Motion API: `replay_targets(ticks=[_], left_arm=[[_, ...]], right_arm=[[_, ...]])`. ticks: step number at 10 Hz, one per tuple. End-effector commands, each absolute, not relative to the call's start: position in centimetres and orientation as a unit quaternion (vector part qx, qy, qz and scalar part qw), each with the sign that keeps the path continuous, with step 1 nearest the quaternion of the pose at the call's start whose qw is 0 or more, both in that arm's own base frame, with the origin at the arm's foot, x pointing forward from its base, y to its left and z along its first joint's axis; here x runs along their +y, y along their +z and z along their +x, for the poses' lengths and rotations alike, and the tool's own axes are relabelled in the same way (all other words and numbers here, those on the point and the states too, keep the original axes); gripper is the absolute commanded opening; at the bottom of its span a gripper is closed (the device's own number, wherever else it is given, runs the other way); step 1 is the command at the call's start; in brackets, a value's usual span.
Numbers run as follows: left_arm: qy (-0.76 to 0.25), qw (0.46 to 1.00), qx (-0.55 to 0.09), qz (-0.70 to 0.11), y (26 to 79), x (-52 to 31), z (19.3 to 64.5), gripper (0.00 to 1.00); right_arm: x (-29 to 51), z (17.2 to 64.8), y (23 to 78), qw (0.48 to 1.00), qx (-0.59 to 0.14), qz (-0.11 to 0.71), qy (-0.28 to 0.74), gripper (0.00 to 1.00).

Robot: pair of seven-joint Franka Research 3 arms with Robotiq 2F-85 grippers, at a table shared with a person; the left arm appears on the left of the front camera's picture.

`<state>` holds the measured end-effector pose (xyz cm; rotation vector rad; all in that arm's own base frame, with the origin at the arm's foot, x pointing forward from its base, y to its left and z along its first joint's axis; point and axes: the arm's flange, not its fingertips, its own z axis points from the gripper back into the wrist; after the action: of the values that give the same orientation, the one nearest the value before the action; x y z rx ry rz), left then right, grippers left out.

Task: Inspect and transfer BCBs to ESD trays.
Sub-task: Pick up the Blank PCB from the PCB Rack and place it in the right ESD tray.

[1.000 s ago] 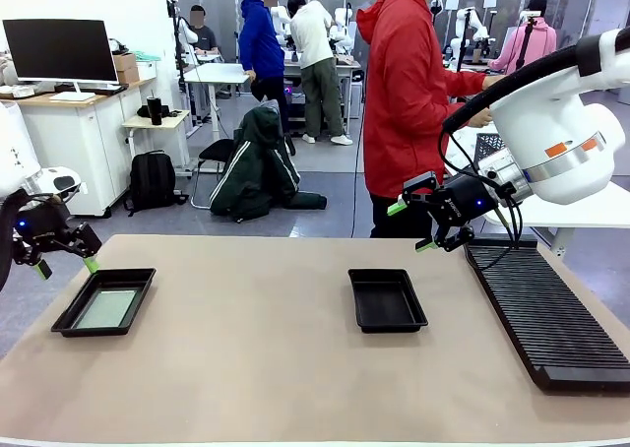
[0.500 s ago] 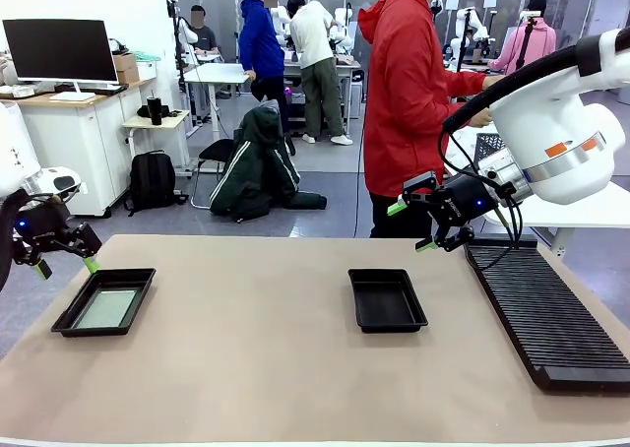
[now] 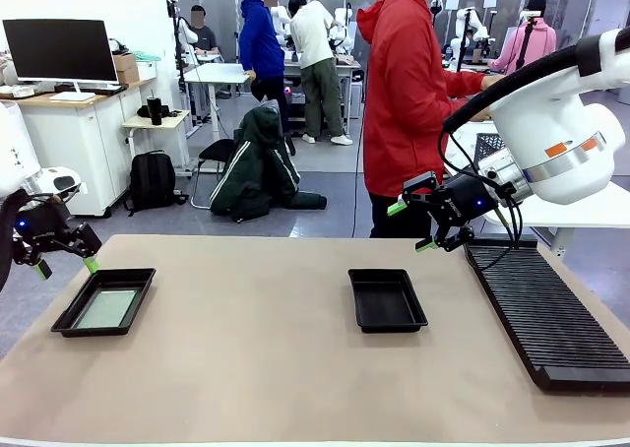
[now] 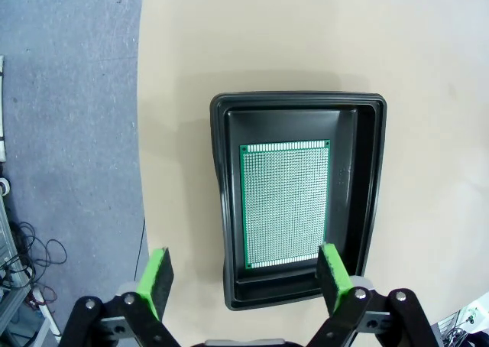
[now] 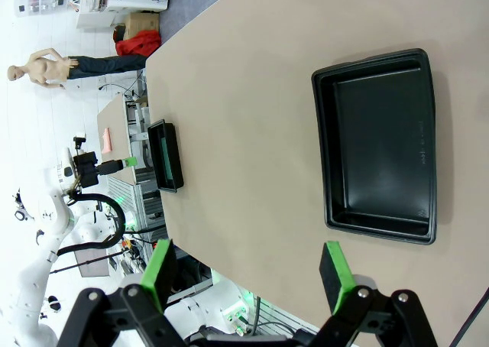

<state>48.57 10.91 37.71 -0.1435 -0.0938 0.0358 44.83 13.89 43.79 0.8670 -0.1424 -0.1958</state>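
Note:
Two black ESD trays sit on the tan table. The left tray (image 3: pixel 104 301) (image 4: pixel 299 202) holds one flat green-grey BCB (image 3: pixel 106 309) (image 4: pixel 286 204) on its floor. The middle tray (image 3: pixel 387 299) (image 5: pixel 378 144) has nothing in it. My left gripper (image 3: pixel 65 266) (image 4: pixel 246 280) hangs open above the left table edge, just over the left tray. My right gripper (image 3: pixel 411 226) (image 5: pixel 246 274) is open in the air beyond the far right of the middle tray, nothing between its green pads.
A long black ribbed rack (image 3: pixel 541 309) lies along the table's right side. A person in a red hoodie (image 3: pixel 409 102) stands at the far edge, turned to the right. Bare tabletop (image 3: pixel 256 349) lies between the trays.

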Motion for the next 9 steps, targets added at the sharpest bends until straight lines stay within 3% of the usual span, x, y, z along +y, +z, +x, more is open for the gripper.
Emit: replay_targets(ticks=[1, 9], left_arm=[[0.018, 0.996, -0.050, -0.072, 37.47, 11.06, 48.59, 1.00], [0.018, 0.996, -0.050, -0.072, 37.47, 11.06, 48.59, 1.00]], right_arm=[[13.89, 44.85, 43.87, 0.901, -0.068, 0.418, -0.095, 1.00], [13.89, 44.85, 43.87, 0.901, -0.068, 0.418, -0.095, 1.00]])
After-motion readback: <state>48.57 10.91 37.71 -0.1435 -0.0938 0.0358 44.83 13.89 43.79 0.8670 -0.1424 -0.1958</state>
